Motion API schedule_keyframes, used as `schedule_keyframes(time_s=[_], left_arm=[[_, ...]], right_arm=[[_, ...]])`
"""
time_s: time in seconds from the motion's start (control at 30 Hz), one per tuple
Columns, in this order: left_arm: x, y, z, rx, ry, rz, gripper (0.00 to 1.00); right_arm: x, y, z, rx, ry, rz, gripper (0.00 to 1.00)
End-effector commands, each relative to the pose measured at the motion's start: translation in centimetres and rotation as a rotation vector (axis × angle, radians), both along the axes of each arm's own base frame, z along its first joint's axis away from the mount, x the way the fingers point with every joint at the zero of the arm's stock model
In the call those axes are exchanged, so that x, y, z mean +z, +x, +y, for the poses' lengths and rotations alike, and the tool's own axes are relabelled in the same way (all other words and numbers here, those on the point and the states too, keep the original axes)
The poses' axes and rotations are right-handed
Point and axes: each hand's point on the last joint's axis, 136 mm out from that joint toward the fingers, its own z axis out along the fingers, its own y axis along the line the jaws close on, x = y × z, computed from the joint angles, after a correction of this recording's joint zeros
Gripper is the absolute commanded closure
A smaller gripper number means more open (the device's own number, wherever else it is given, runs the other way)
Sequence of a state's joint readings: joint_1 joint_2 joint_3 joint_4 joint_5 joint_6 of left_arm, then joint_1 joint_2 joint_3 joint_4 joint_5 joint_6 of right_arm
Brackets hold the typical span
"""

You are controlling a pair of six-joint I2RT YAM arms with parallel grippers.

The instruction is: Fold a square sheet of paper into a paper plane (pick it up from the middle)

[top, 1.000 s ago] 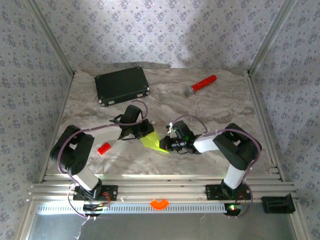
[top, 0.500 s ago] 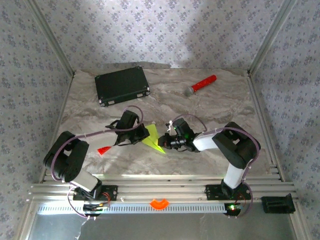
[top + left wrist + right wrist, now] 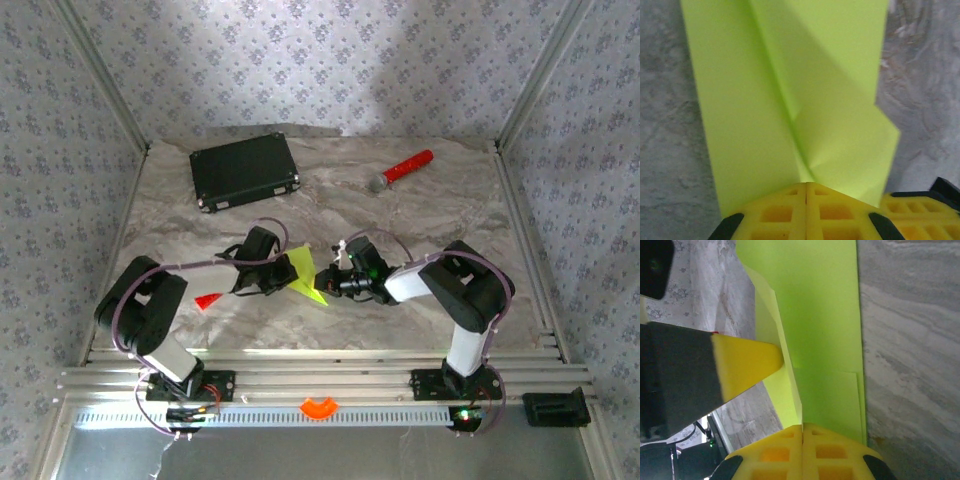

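In the top view the folded sheet of paper (image 3: 302, 272) sits in the lower middle of the frame, over the marbled table (image 3: 430, 225), caught between the two grippers. The left gripper (image 3: 284, 276) meets it from the left and the right gripper (image 3: 322, 284) from the right. The lime-green sheet bridges the short gap between their tips, with a pointed corner aimed toward the lower right. Whether the paper rests on the table or hangs just off it cannot be told.

In the left wrist view the left gripper's yellow fingertips (image 3: 775, 212) lie along the bottom edge, pressed together with no gap. The paper rises from the seam between them to the top of the frame. A crease runs from that pinch up and to the left, and a second layer spreads right to a corner at mid-right.

In the right wrist view the right gripper's fingertips (image 3: 772, 455) are likewise clamped at bottom centre. The paper's edge enters their seam and the sheet stretches to the top. A yellow finger of the left gripper reaches in from the left and touches the sheet at mid-height.

A small red block (image 3: 208, 300) lies just left of the left gripper. A black case (image 3: 245, 170) sits at upper left and a red-handled microphone (image 3: 402, 169) at upper right, both well apart from the paper.
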State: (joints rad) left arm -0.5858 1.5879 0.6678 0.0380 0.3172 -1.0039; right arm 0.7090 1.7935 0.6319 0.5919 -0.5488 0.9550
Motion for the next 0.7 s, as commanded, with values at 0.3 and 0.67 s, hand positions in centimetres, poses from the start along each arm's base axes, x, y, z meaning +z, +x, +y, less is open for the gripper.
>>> schedule_keyframes(time_s=[0.3, 0.67], left_arm=[[-3.3, -1.8, 1.5, -0.03, 0.105, 0.056, 0.95], [2.3, 0.1, -0.5, -0.031, -0.024, -0.061, 0.8]], right_arm=[[0.1, 0.6, -0.6, -0.036, 0.036, 0.005, 0.99], [0.0, -0.1, -0.6, 0.031, -0.059, -0.11, 0.89]])
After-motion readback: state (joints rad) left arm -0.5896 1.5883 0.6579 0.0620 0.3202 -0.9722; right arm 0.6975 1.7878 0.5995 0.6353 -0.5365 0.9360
